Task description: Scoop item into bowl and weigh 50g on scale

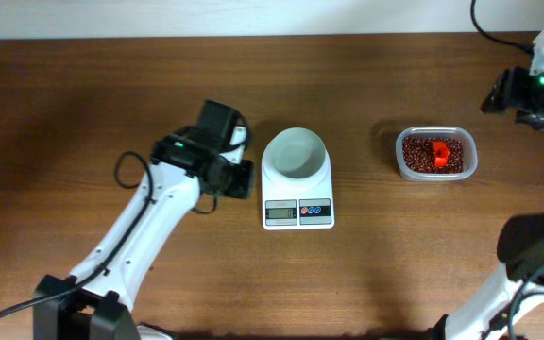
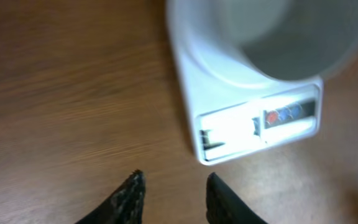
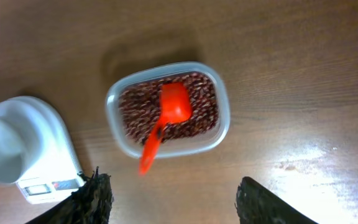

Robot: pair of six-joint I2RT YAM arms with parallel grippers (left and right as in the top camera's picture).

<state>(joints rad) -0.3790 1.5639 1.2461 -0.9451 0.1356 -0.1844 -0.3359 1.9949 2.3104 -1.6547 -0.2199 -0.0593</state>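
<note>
The bowl [image 1: 295, 153] sat empty on the scale [image 1: 297, 194] at the middle of the desk [image 1: 83, 94]. Towards the right edge, the tub [image 1: 471, 161] held the beans [image 1: 416, 157], with a red scoop [image 1: 439, 152] lying on them, its handle poking over the rim. The left claw [image 2: 173, 193] hung just left of the scale, fingers apart, gripping nothing. The right claw [image 3: 176, 199], by the far right corner, gaped wide and empty. The scale's display [image 1: 280, 212] was too blurred to read.
</note>
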